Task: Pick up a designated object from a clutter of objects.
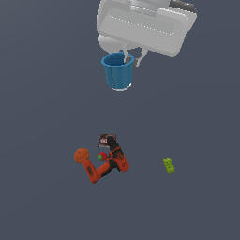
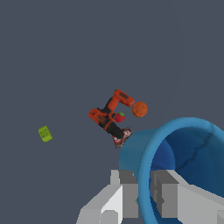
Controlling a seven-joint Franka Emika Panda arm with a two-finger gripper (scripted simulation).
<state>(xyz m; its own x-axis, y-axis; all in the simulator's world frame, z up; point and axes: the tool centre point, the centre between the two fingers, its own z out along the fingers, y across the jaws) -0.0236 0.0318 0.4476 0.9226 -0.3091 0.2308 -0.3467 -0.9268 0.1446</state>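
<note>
One blue cup [image 1: 117, 71] hangs high up in the claw [image 1: 132, 57], far above the gray floor [image 1: 47, 197]. The claw pinches the cup's rim: in the wrist view one finger [image 2: 124, 192] sits on the outside of the blue wall and the other finger [image 2: 168, 192] sits inside the round mouth. The cup stays upright in the exterior view, with its open mouth up and its narrow bottom down. It touches nothing but the claw.

Down on the floor lies a small pile of things. An orange ball [image 1: 81, 155] sits on the exterior view's left side of the pile. Just beside it is a red-orange drill [image 1: 108, 165], bent like an elbow. A tiny red and green fruit [image 1: 101, 157] rests between the ball and the drill, touching the drill. A dark box [image 1: 106, 139] sits at the far end of the drill, right against it.

A lime-green block [image 1: 168, 165] lies alone on the floor, well apart from the pile, toward the exterior view's right.

In the wrist view, the cup [image 2: 183, 157] looks very big and close, and the pile looks small behind it.
</note>
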